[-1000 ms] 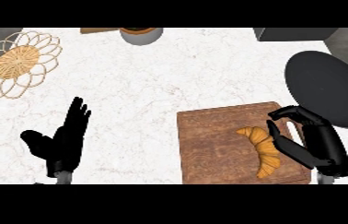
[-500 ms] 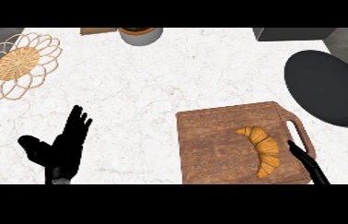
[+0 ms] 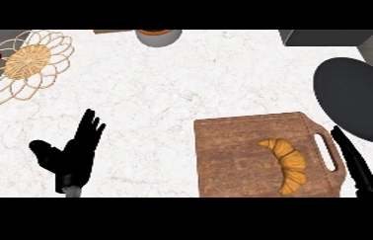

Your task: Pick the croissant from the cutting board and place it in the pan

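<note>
A golden croissant (image 3: 285, 163) lies on the right half of the brown wooden cutting board (image 3: 232, 150), which sits at the lower right of the counter. Beyond the board's handle, at the right edge, is the dark round pan (image 3: 348, 93), with nothing in it. Only straight fingers of my right hand (image 3: 353, 157) show, just right of the board's handle and apart from the croissant. My left hand (image 3: 74, 152) rests open at the lower left, fingers up, holding nothing.
A woven wire trivet (image 3: 29, 62) lies at the far left. A grey cup (image 3: 158, 36) stands at the back middle beside a wooden piece (image 3: 113, 31). A dark grey block (image 3: 324, 37) fills the back right corner. White marble counter spreads between them.
My right hand, curled beside the croissant a second ago, has drawn back to the lower right edge. The croissant stays on the board. The left hand has barely shifted.
</note>
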You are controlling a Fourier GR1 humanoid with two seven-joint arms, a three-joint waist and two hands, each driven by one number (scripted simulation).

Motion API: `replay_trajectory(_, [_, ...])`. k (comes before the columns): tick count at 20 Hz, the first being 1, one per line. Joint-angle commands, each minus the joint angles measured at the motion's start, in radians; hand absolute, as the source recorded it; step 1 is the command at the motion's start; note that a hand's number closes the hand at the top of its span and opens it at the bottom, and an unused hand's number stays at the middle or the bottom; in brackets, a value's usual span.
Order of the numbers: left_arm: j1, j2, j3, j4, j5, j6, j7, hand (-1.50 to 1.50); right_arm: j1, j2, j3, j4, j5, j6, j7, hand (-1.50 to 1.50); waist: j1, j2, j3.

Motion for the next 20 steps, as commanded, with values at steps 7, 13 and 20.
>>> replay_trajectory(7, [-0.042,-0.042,-0.052,0.035,-0.04,0.039,0.055,0.0,-0.261,-0.186,0.043,0.089,0.072,0.489,0.464,-1.5,0.04,0.016,-0.006])
replay_trajectory(13, [0.035,-0.07,-0.04,0.038,-0.043,0.007,0.005,0.0,-0.533,-0.099,0.049,0.251,0.004,0.637,0.54,-1.5,0.01,0.004,-0.003])
replay_trajectory(20, [0.014,-0.039,0.002,0.021,-0.037,0.003,0.051,0.0,-0.551,-0.096,0.052,0.361,-0.111,0.848,0.612,-1.5,0.004,0.004,-0.003])
